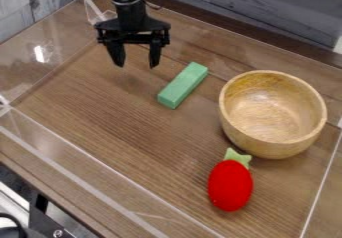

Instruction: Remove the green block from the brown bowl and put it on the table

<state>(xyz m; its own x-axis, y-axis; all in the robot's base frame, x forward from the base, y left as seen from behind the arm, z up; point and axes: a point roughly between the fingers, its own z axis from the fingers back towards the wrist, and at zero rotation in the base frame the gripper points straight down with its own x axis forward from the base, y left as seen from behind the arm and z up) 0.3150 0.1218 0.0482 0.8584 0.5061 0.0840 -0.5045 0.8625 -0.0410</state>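
A dark wood-grain desk (pixel 94 122) fills the view, seen from above and at an angle, and low clear acrylic walls (pixel 30 77) border it.

At upper left, a black robot arm comes down from the top edge. Its end effector (pixel 134 54) points straight down at the desk, with its dark fingers (pixel 116 52) spread apart and nothing between them. It hangs over bare wood and touches none of the loose objects.

Just right of the end effector, and a little nearer the camera, the green block (pixel 183 84) lies flat on the desk. It is a small light-green bar, set on a diagonal, with its far end pointing up and to the right. It sits clear of the end effector and clear of the bowl, in the gap between the two.

Further right is the bowl (pixel 317 125), round, light-brown wood with a thick rim and a smooth tan inside. It stands upright on the desk near the right wall, and its hollow shows only bare wood.

In front of the bowl, toward the lower right, a red strawberry toy (pixel 230 184) with a green top lies on the desk, close to the bowl's near rim but apart from it.
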